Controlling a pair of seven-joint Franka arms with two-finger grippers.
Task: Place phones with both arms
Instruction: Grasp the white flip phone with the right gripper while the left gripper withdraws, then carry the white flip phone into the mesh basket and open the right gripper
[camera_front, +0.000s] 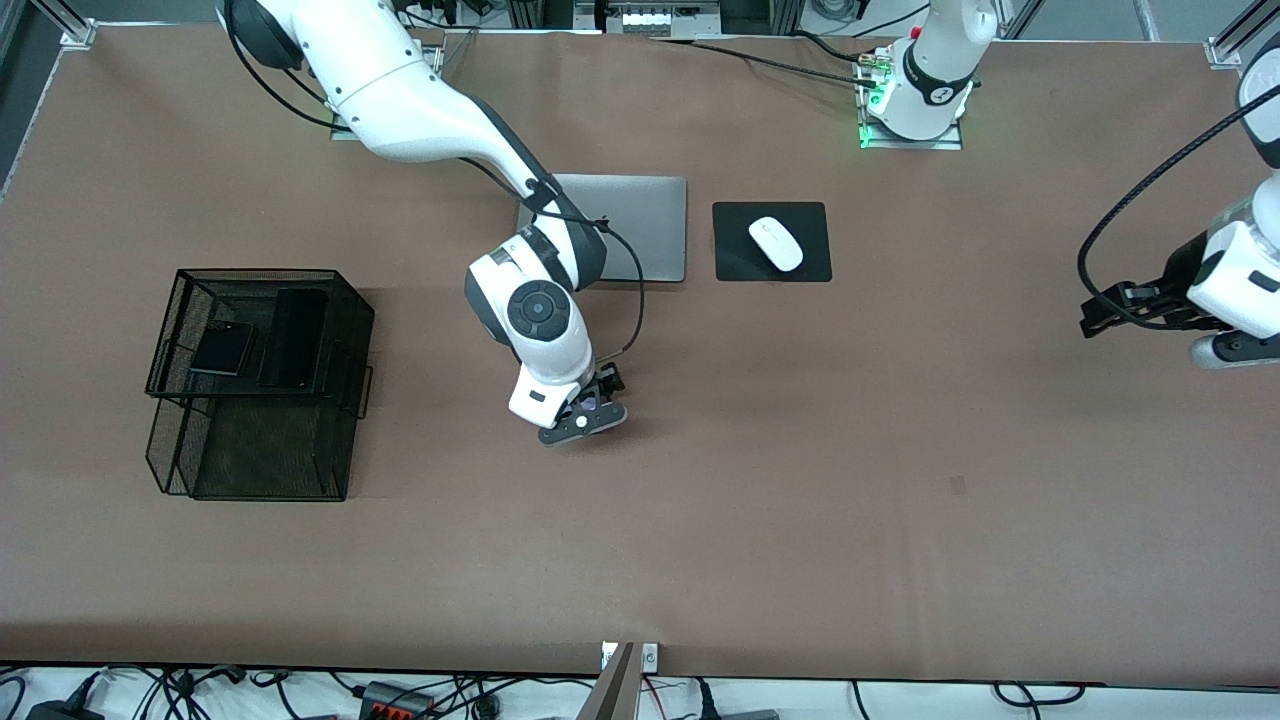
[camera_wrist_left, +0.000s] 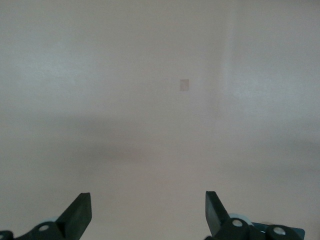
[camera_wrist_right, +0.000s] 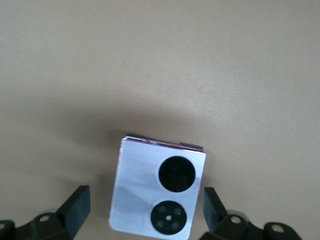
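At the right arm's end of the desk (camera_front: 700, 560) a black mesh basket (camera_front: 260, 385) already carries the long black phone (camera_front: 294, 338) and the small black phone (camera_front: 222, 349) side by side on its upper tier. Near the middle, the right hand (camera_front: 585, 415) hangs low over the lilac-white phone (camera_wrist_right: 157, 195), fingers spread and gripping nothing, one on each side of it. To do this pick well, I would drop straight down, square the fingers to the phone's slightly skewed edges, and pinch its sides low enough not to slip. The phone lies flat, pale and glossy, with two round black lenses. Over the left arm's end, the left hand (camera_front: 1125, 310) waits, released and empty
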